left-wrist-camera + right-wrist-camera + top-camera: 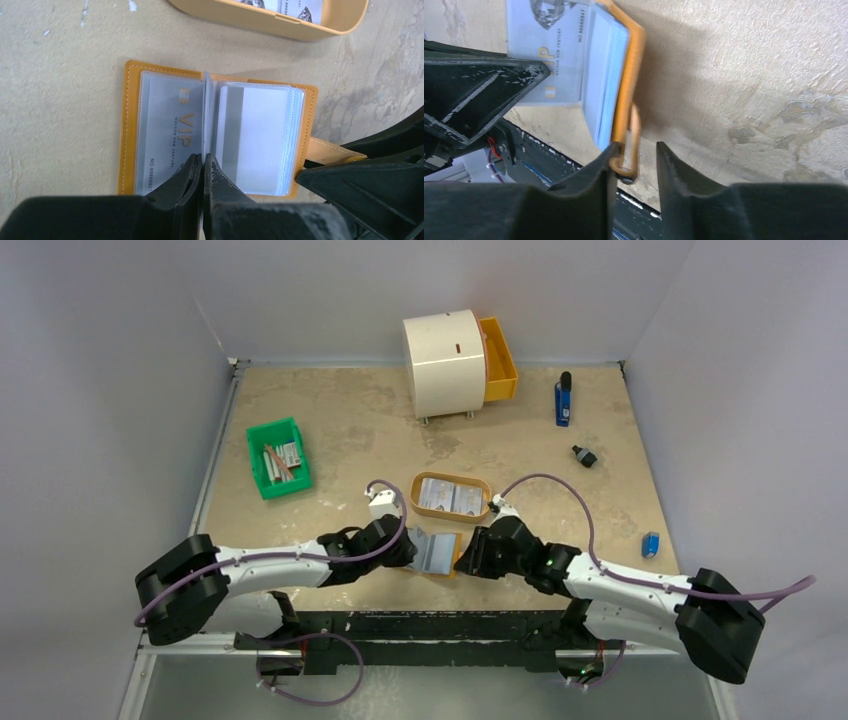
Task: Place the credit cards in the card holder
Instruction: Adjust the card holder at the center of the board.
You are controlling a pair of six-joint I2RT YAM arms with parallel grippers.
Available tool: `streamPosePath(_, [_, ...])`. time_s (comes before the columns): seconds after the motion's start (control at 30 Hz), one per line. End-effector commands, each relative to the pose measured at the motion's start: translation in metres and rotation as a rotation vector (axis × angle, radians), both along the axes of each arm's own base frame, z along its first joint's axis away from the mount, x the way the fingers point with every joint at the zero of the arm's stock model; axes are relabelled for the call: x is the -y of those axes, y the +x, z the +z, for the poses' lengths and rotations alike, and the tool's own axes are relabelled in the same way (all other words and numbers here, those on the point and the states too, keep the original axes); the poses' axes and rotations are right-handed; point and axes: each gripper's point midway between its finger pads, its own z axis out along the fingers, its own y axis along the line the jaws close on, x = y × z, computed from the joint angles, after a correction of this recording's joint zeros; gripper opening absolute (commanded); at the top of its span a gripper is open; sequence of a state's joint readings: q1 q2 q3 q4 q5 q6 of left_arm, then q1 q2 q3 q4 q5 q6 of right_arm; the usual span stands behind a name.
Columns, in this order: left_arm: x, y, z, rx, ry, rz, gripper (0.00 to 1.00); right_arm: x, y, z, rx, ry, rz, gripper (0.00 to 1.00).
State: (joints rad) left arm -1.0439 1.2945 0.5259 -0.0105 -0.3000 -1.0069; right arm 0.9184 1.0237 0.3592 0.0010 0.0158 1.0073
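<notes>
The orange-tan card holder [437, 552] [129, 125] lies open on the table between both arms. Its clear sleeves hold a pale credit card [165, 130] printed "VIP". My left gripper [203, 157] [410, 545] is shut on a thin clear sleeve page standing upright at the holder's fold. My right gripper [638, 146] [466, 555] is open at the holder's right edge. The snap strap [634, 130] [325, 150] hangs between its jaws and touches the left finger. More credit cards [450, 496] lie in the oval tan tray [414, 498] just behind.
A green bin [278, 457] with sticks stands at the left. The white cabinet [445, 362] with its orange drawer [498, 358] pulled out is at the back. A blue object [563, 400], a small black one [584, 456] and a small blue one [651, 544] lie to the right.
</notes>
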Motion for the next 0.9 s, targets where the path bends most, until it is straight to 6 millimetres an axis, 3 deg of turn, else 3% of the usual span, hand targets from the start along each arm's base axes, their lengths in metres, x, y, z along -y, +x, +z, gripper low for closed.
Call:
streamPosePath(0.0, [-0.012, -0.002, 0.000, -0.003, -0.026, 0.087, 0.00, -0.012, 0.007, 0.008, 0.023, 0.098, -0.038, 0.41])
streamPosePath(0.17, [-0.012, -0.004, 0.007, 0.006, -0.042, 0.111, 0.00, -0.022, 0.010, 0.012, 0.020, 0.168, -0.055, 0.54])
streamPosePath(0.33, [-0.013, -0.004, 0.011, 0.011, -0.039, 0.132, 0.00, -0.029, 0.015, 0.020, 0.041, 0.233, -0.070, 0.60])
streamPosePath(0.67, [-0.013, -0.004, 0.010, 0.004, -0.046, 0.157, 0.00, -0.030, 0.016, 0.025, 0.060, 0.321, -0.095, 0.60])
streamPosePath(0.87, [-0.011, -0.005, 0.012, 0.004, -0.062, 0.165, 0.00, -0.035, 0.014, 0.016, 0.017, 0.277, -0.072, 0.50])
